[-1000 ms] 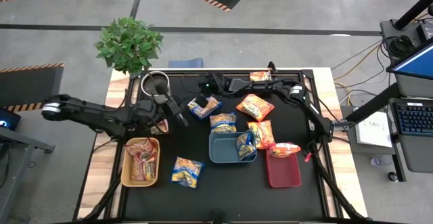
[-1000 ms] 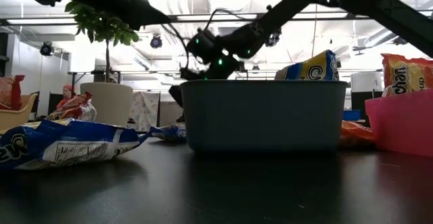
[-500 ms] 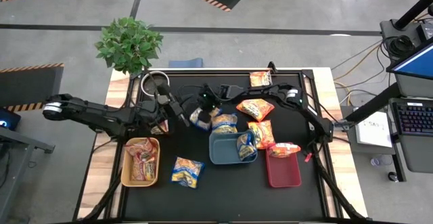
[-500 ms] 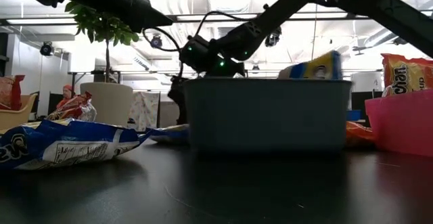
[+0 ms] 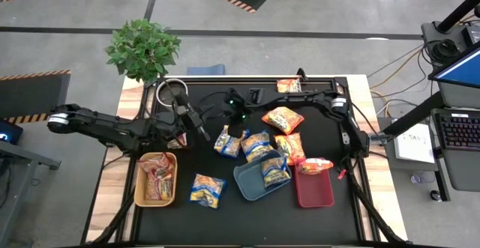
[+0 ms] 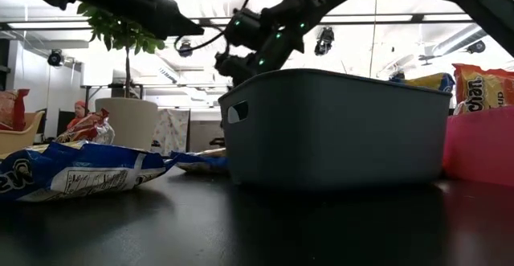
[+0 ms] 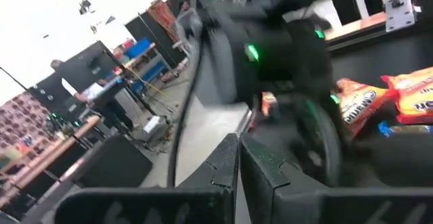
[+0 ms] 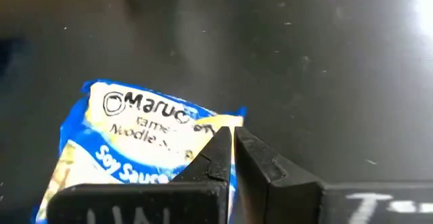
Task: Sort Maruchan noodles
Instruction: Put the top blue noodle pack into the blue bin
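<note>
Skewing from square, the blue tray [image 5: 251, 182] now sits slid toward the table's front.

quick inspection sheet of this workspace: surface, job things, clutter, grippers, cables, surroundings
surface: black tabletop on a wooden-edged bench.
job's things: blue-and-yellow crinkly ramen packets mid-table and one near the front; orange packets to the right; red packets in the yellow rectangular tray; grey-blue tray sits skewed, holding a blue packet; red tray has an orange packet on its rim.
clutter: round white ring at the back left.
grippers: left gripper shut, empty, beside the yellow tray; right gripper shut, just above a blue packet.
cables: orange and yellow leads on the floor, right.
surroundings: potted green plant; laptop and keyboard on the right.
</note>
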You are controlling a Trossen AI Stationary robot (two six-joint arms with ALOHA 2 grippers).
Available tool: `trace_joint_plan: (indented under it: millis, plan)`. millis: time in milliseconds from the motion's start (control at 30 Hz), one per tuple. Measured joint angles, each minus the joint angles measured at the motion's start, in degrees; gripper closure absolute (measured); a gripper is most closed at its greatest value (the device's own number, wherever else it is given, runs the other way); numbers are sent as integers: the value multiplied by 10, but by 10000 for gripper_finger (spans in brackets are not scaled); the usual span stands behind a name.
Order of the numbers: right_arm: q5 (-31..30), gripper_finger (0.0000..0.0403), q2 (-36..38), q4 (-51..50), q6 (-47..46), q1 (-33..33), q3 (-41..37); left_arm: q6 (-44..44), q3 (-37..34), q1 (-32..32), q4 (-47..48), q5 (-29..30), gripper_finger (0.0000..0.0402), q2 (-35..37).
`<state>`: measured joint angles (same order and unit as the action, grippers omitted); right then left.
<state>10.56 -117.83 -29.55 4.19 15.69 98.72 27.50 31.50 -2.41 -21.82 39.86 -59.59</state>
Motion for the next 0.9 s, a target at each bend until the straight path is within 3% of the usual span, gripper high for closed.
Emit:
trace_joint_plan:
  millis: [300, 500, 733, 900]
  plan:
    - [0, 394, 88, 58, -5, 44, -103, -81, 0, 15, 39, -138, 402, -22]
    - [0, 394, 126, 159, -15, 54, -189, -111, 11, 40, 64, -140, 402, -68]
    - [1, 394, 130, 197, -65, 70, -212, -184, 53, 78, 248, -145, 402, -120]
    - [0, 394, 118, 210, -75, 79, -213, -186, 60, 111, 283, -227, 402, -153]
